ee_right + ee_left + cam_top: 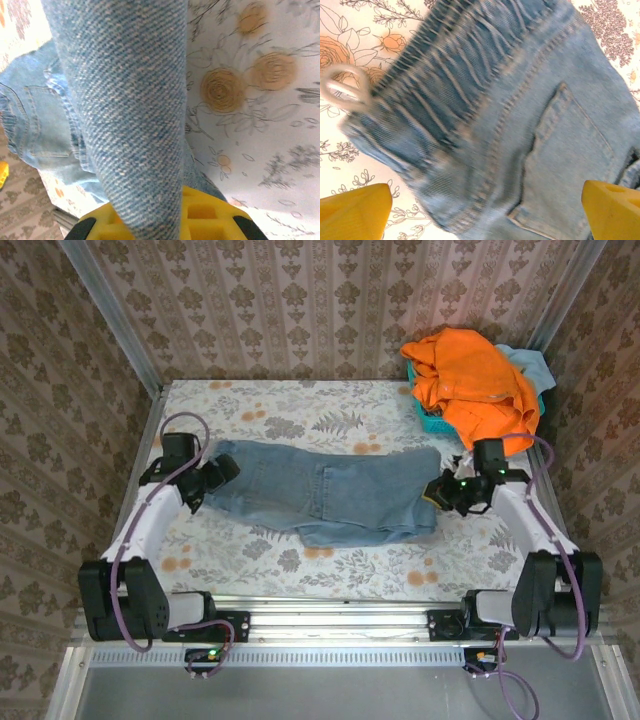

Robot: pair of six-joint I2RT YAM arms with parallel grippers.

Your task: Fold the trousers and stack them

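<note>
- The left gripper [228, 472] is hanging over the left end of the jeans [330, 495]. Its yellow fingers [355, 212] are standing wide apart, and nothing is sitting between them.
- Under it, the stretchy waistband [435, 75] is lying on the table [250, 405]. A white string [342, 90] is poking out at the side, and a back pocket [565, 150] is showing next to the band.
- The jeans are lying flat across the middle of the table, from one gripper to the other. They are looking like one long strip, so I am guessing one leg is lying on top of the other.
- The right gripper [440, 492] is pinching the right end of the jeans. In its wrist view, a fold of denim is coming up from between its yellow fingers [205, 215].
- I think the step now is bringing that right end over to the waistband. To do it well, the right gripper should be lifting high enough that the cloth is not dragging. The left gripper should be holding the waistband down so it is not sliding. The edges should be lining up.
- Far right, orange clothes [470, 375] are piling out of a basket [432, 420] near the right gripper, so the swing should be going away from them.
</note>
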